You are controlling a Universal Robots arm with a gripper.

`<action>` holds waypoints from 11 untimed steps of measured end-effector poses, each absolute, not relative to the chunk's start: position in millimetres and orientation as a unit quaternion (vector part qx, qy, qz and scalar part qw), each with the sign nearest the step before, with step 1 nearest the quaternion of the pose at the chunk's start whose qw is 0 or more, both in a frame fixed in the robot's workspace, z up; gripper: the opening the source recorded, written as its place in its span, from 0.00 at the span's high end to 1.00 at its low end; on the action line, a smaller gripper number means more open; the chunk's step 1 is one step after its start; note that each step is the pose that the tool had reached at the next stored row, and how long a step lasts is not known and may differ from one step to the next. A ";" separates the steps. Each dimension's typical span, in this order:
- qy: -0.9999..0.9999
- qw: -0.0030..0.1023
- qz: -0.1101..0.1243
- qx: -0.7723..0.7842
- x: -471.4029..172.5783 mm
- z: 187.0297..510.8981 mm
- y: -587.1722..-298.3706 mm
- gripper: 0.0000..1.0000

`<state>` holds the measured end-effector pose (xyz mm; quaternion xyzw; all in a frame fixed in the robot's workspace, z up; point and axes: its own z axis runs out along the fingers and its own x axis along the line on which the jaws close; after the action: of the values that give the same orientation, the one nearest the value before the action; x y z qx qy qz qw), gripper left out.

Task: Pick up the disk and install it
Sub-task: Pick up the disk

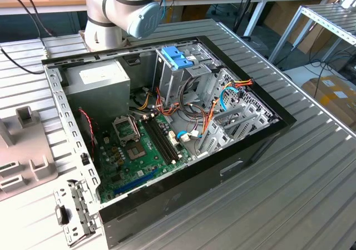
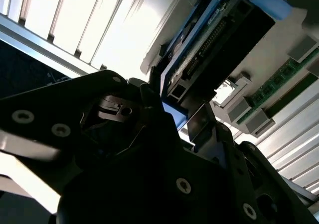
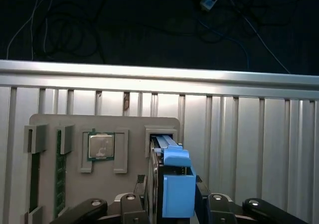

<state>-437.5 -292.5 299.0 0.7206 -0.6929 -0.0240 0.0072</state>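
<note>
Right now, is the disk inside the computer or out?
Out: the disk stands on edge at the grey holder, in the pincer.

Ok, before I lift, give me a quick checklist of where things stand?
1. Hold: gripper closed on the disk, ok; jaws press its blue rails in the first wrist view.
2. The disk free of the grey holder: not ok, it stands in the slot.
3. The CPU and memory modules clear of the gripper: ok.
4. Bay of the drive cage free: cannot tell.
5. Loose cables clear of that cage: not ok, they crowd its side.
</note>
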 end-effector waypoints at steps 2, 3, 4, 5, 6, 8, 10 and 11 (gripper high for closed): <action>-0.693 0.007 -0.024 0.721 -437.7 296.6 -292.5 0.52; -0.693 0.007 -0.024 0.721 -437.8 295.2 -292.5 0.52; -0.693 0.007 -0.024 0.721 -437.9 294.4 -292.5 0.52; -0.693 0.007 -0.024 0.721 -438.0 294.2 -292.5 0.52; -0.693 0.007 -0.024 0.721 -438.0 294.2 -292.5 0.52; -0.693 0.007 -0.024 0.721 -438.0 294.1 -292.5 0.52; -0.693 0.007 -0.024 0.721 -438.0 294.1 -292.5 0.52; -0.693 0.007 -0.024 0.721 -438.0 294.0 -292.5 0.52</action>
<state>-438.0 -292.5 294.0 0.7209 -0.6926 -0.0240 0.0072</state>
